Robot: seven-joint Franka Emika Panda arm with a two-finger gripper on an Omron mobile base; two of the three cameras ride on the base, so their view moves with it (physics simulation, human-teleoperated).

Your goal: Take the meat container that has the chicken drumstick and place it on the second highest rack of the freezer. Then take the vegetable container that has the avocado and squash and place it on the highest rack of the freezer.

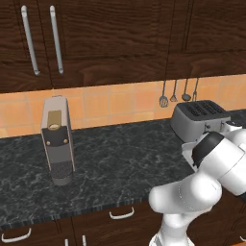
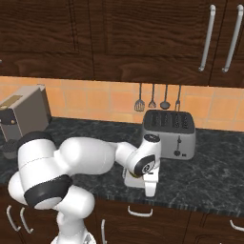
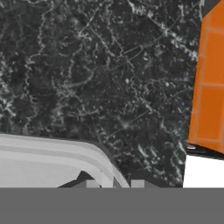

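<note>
Rim of the white container [image 3: 52, 148], probably light, stiff and slick, rests on the dark marble counter [image 3: 109, 65] near the toaster [image 2: 169, 133], and the gripper [image 3: 113, 183] has its fingers closed on the curved corner wall, a sensible hold, contents hidden.

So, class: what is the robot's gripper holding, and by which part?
The shallow white plastic container, pinched at its curved corner rim, by the look of it.
</note>
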